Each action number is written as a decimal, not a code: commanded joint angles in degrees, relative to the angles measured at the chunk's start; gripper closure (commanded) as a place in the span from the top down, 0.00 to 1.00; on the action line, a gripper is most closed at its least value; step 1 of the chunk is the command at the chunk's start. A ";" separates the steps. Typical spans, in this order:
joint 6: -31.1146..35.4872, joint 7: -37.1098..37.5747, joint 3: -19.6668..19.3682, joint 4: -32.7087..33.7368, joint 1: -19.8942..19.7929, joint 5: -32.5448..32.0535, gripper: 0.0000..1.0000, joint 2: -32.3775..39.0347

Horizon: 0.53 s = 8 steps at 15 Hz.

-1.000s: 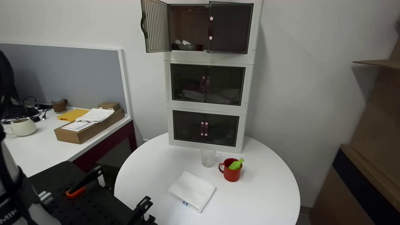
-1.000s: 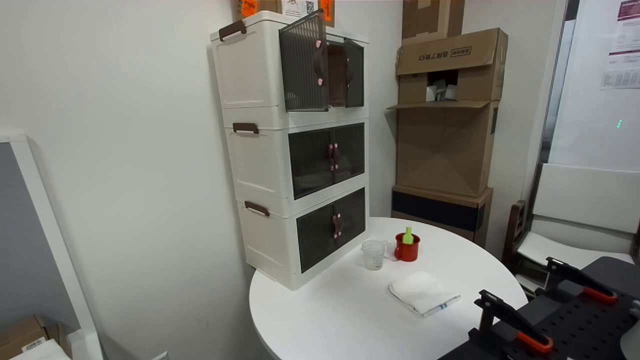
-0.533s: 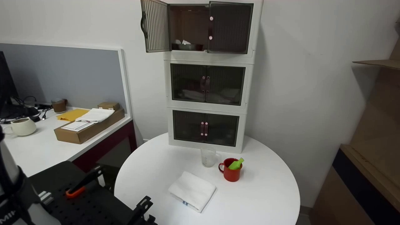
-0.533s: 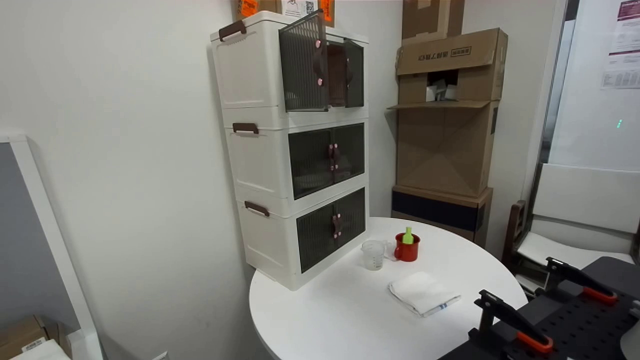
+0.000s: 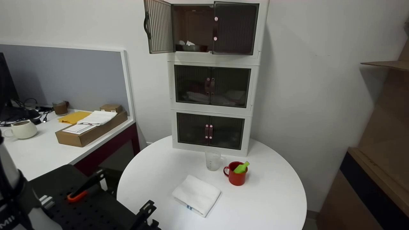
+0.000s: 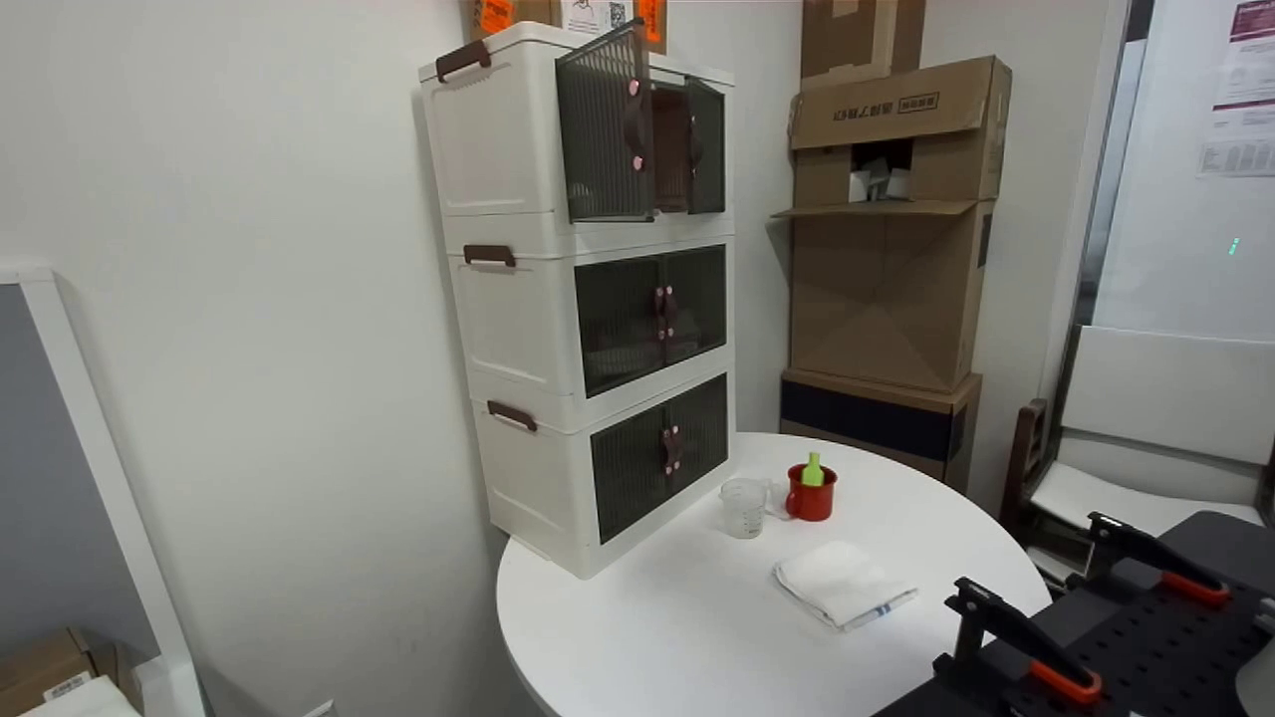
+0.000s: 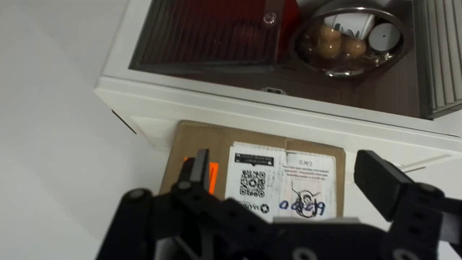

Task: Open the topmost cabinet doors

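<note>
The topmost cabinet (image 5: 262, 28) is the upper unit of a white stack. In both exterior views its left door (image 5: 160, 27) (image 6: 606, 129) stands swung wide outward. Its right door (image 5: 237, 28) (image 6: 708, 144) stands partly open. The wrist view looks upside down; there the wide-open door (image 7: 442, 54) is at right and the partly open door (image 7: 209, 36) at left. A metal bowl (image 7: 339, 72) with round brown things and white items sits inside. My gripper (image 7: 287, 169) is open and empty, its fingers apart in front of the cabinet's top edge, touching neither door. Exterior views do not show it.
A labelled cardboard box (image 7: 285, 141) lies on the cabinet top. Below are closed doors of the middle (image 5: 191, 84) and bottom (image 5: 191, 127) units. The round table (image 5: 271, 198) holds a measuring cup (image 5: 212, 161), a red mug (image 5: 237, 179) and a folded towel (image 5: 196, 195).
A dark arm part at the left edge of an exterior view has moved out of frame, and the arm's lower part has shifted slightly. Both topmost doors stay where they were.
</note>
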 commanded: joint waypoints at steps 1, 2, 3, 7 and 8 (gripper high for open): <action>-4.88 15.54 -0.68 4.20 1.10 -8.27 1.00 3.96; -6.48 19.42 -0.79 5.45 1.32 -9.78 1.00 5.23; -8.19 22.78 -1.15 6.68 1.64 -10.58 1.00 6.42; -14.32 34.81 -2.66 13.19 1.68 -11.50 1.00 11.58; -15.62 37.80 -2.98 14.84 1.62 -11.61 1.00 12.99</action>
